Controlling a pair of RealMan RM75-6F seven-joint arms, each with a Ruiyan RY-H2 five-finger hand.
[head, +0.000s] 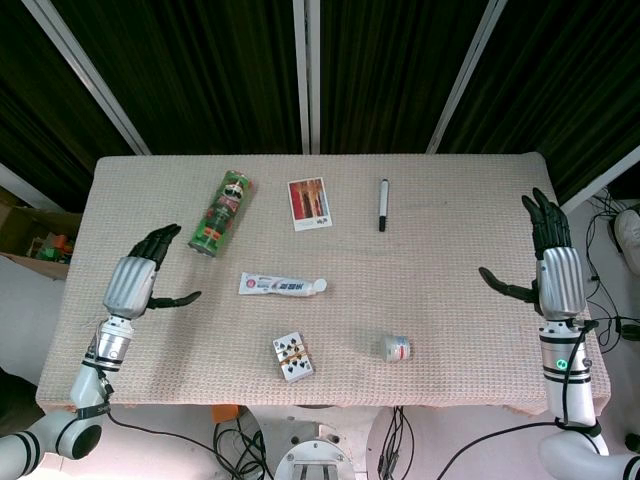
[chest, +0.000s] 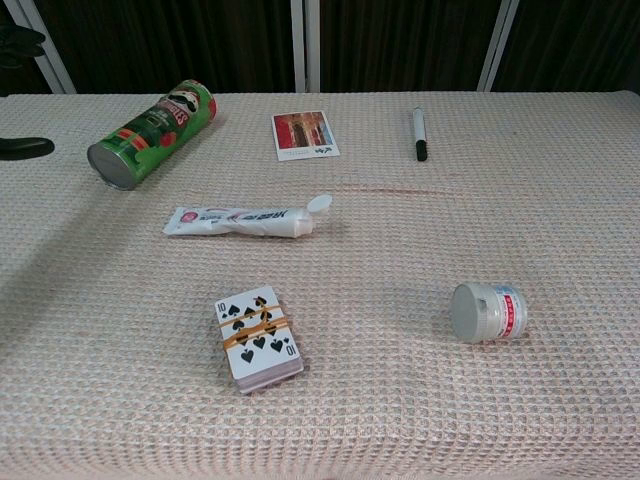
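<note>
I have both hands out over the bench (head: 450, 300), which is covered in a beige woven cloth. My left hand (head: 140, 272) sits at about nine o'clock from the bench centre, fingers spread apart, thumb pointing inward, holding nothing. The nearest thing to it is the green chips can (head: 222, 212), lying on its side just up and inward of the fingertips, not touching. My right hand (head: 548, 262) stands at about three o'clock, near the bench edge, fingers extended upward and apart, thumb sticking inward, empty as well. It is well apart from everything on the cloth.

At the centre lies a white toothpaste tube (head: 282, 286), cap toward three o'clock. At six o'clock from it is a deck of playing cards (head: 292, 357) bound by a rubber band, a ten of spades on top. A small white jar (head: 396, 348) lies on its side at about four o'clock. Toward twelve o'clock lie a photo card (head: 309, 203) and, right of it, a black marker pen (head: 383, 204).

In the chest view, only dark fingertips (chest: 24, 148) of my left hand show at the left edge.
</note>
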